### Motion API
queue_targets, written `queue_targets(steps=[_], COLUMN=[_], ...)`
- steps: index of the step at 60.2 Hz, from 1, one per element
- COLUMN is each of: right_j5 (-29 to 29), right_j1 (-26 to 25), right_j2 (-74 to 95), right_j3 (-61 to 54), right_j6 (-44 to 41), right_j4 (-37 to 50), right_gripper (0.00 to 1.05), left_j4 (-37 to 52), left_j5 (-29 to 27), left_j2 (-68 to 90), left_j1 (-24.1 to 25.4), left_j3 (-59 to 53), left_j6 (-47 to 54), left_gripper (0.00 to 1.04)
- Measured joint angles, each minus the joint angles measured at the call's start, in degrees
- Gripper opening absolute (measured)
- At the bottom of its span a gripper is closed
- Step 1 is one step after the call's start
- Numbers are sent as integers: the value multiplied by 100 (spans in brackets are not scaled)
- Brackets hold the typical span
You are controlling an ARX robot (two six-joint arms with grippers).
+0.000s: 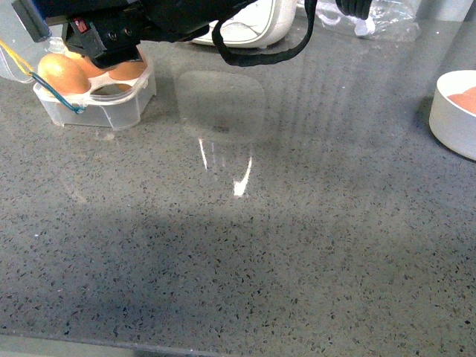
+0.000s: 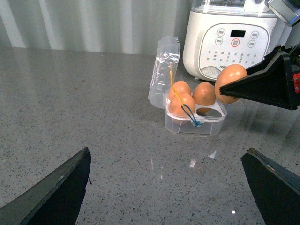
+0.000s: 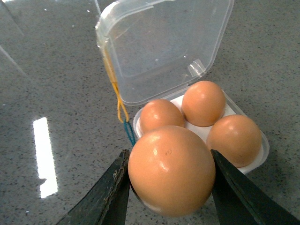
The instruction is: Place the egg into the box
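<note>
The egg (image 3: 171, 168) is clamped between the two black fingers (image 3: 110, 194) of the right claw (image 3: 171, 190), one finger pressed to each flank. It hangs over the box (image 2: 194, 123), above the level of the three other eggs (image 3: 203, 103) that sit in it. In the left wrist view the egg's long axis stands roughly upright and leans a little. Seen down the claw in the right wrist view it looks almost round, so one end faces that camera; which end is the narrower I cannot tell. From that view it covers the box's fourth cell, and the front view shows that cell (image 1: 111, 89) empty. The clear lid (image 3: 164, 47) stands open and upright at the left side of the tray. A yellow band (image 3: 112, 79) runs down its edge to a blue band (image 3: 129, 133) at the tray's corner. The left claw (image 2: 168, 197) has its dark fingers wide apart with nothing between them, low over the bare surface (image 1: 297, 260), facing the box from well apart. The surface is grey speckled stone, glossy enough to throw back bright streaks of light. A white appliance (image 2: 229, 37) with a button panel stands just behind the box, in front of a pale ribbed wall (image 2: 93, 23). Far to the right a white bowl (image 1: 454, 111) sits at the edge of the front view with something orange-pink in it.
</note>
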Motion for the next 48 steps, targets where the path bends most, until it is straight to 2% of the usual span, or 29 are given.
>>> queue_targets(steps=[31,34,40,48], right_j5=[450,461,457,435], right_j1=[92,92,92,92], right_j2=[424,435,442,439], right_j3=[428,444,459,468], right_j6=[-103,-103,-94,-79], right_j4=[-63,-90,-101,-98], right_gripper=[42,47,65,83], left_j4=[0,0,0,0], left_j5=[0,-2,0,0], left_j2=[0,0,0,0], left_j1=[0,0,0,0], left_j3=[0,0,0,0], left_j6=[0,0,0,0], left_gripper=[98,98,98,98])
